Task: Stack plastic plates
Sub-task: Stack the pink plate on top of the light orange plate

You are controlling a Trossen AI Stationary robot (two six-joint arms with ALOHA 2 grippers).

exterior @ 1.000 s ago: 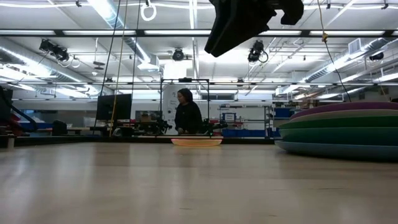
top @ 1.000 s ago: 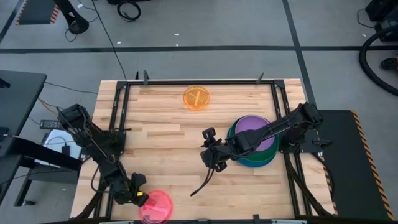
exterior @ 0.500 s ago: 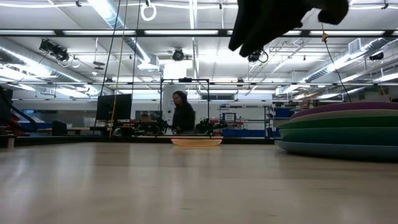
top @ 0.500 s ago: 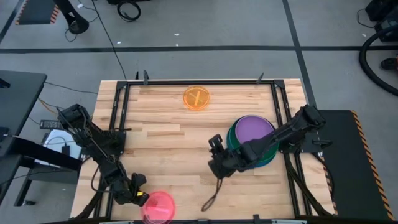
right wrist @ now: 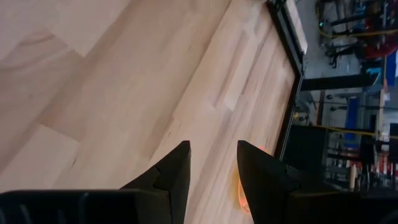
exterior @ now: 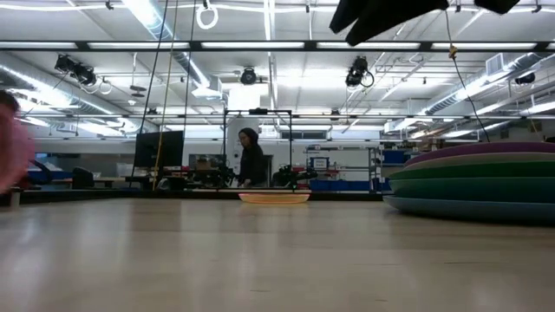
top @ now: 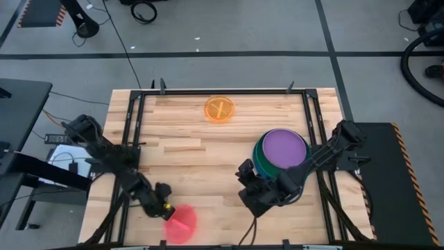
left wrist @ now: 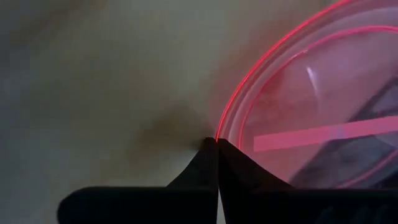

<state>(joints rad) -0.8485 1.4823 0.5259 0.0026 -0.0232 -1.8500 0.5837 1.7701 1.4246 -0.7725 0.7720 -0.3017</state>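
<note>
left end effector (top: 165, 207) is clamped on the pink plate's (top: 181, 223) rim at the tabletop's (top: 187, 153) near edge. right end effector (right wrist: 211, 163), fingers apart, hovers beside the purple-topped stack (top: 281, 153); orange plate (top: 220, 109) sits far off.

floor (top: 229, 35): grey, dark tape lines | ceiling lights (exterior: 260, 45): long bright strips | person (exterior: 251, 158) standing far back

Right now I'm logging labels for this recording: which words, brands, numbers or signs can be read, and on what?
None can be read.
The pink plate held by the left gripper, the orange plate and the purple plate atop the stack show no print.
Anything in the room behind in the low view is too small.
</note>
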